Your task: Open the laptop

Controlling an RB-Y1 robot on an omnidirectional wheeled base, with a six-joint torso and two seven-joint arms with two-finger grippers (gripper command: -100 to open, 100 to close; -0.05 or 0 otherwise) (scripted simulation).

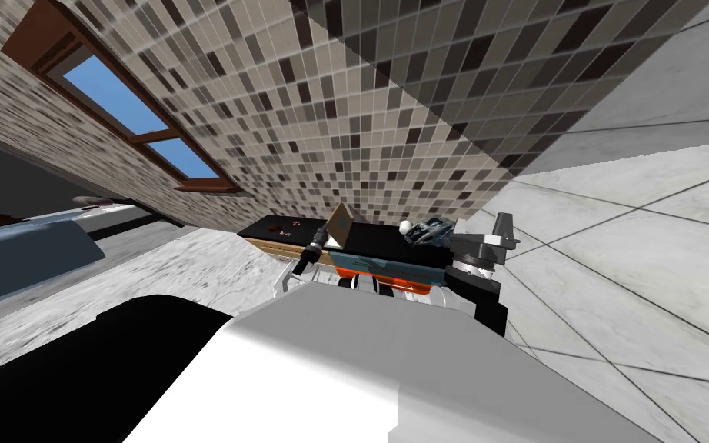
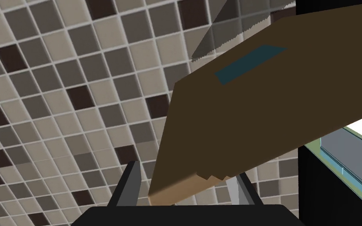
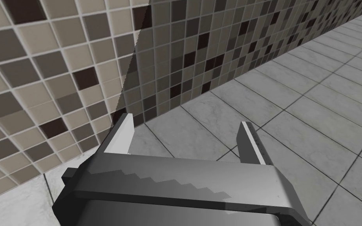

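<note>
Laptop [image 1: 339,228] sits in the middle of the head view, on a black desk [image 1: 391,234] that stands against the tiled wall [image 1: 361,138]. Its brown lid [image 1: 342,218] is tipped up part way. My left arm [image 1: 311,252] reaches to the lid's left edge. A grey lumpy thing [image 1: 427,231] lies on the desk just right of the laptop. The right gripper [image 1: 504,224] is past it, at the desk's right end. The right side of the frame is bare floor [image 1: 637,254] with lots of room.

In the left wrist view, the left gripper [image 2: 186,174] has its fingers [image 2: 131,182] apart. A corner of the lid pokes in between them. One finger is just beside the lid's edge, and I cannot tell if it touches.

In the right wrist view, the right gripper [image 3: 186,139] is spread wide and holds nothing.
</note>
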